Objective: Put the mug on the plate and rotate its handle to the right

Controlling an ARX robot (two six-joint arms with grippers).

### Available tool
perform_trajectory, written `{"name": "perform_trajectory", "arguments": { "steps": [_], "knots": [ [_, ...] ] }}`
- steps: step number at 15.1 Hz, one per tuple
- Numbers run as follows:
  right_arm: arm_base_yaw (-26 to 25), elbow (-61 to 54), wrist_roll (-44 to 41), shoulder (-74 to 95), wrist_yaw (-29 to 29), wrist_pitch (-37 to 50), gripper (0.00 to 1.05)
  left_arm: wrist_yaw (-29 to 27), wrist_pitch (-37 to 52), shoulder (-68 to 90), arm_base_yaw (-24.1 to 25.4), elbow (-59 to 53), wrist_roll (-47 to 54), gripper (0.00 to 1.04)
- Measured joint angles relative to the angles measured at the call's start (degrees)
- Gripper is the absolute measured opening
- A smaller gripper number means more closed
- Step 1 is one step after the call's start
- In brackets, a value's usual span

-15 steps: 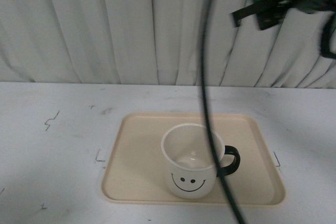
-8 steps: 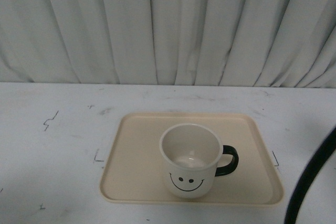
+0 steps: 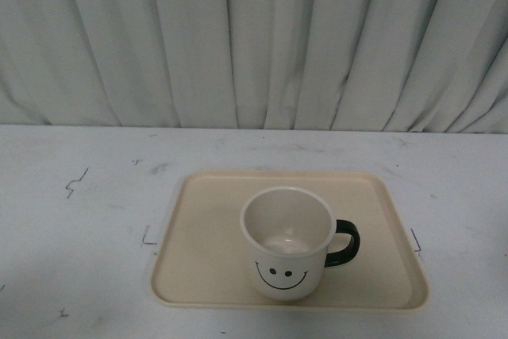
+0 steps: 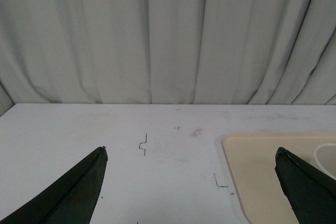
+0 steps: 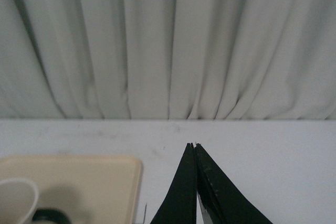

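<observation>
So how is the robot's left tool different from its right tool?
The left tool is wide open, its two black fingers spread far apart; the right tool is shut, tips touching. The left tool points at bare table beside the plate; the right tool sits past the plate's other side. Both hold nothing.

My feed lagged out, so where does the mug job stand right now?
It looks finished. The mug stands upright on the plate, and its handle points to the right. Nothing is in hand: the left hand is open over bare table, and the right hand is shut on nothing, clear of the plate. Nothing visible is left to do.
</observation>
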Motion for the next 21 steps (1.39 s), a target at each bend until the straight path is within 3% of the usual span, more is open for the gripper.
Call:
{"name": "perform_trajectory", "arguments": {
  "steps": [1, 2, 5, 21],
  "knots": [
    [-3.0, -2.2, 0.0, -0.1, -1.8, 3.6, 0.02, 0.0, 0.0, 0.0, 0.0, 0.0, 0.0, 0.98],
    [-3.5, -3.8, 0.1, -1.8, -1.7, 1.0, 0.02, 0.0, 0.0, 0.0, 0.0, 0.0, 0.0, 0.98],
    [-3.1, -6.0, 0.2, -18.1, -2.1, -12.5, 0.02, 0.0, 0.0, 0.0, 0.0, 0.0, 0.0, 0.98],
    [-3.1, -6.1, 0.2, -44.0, -2.1, -36.4, 0.02, 0.0, 0.0, 0.0, 0.0, 0.0, 0.0, 0.98]
  ]
}}
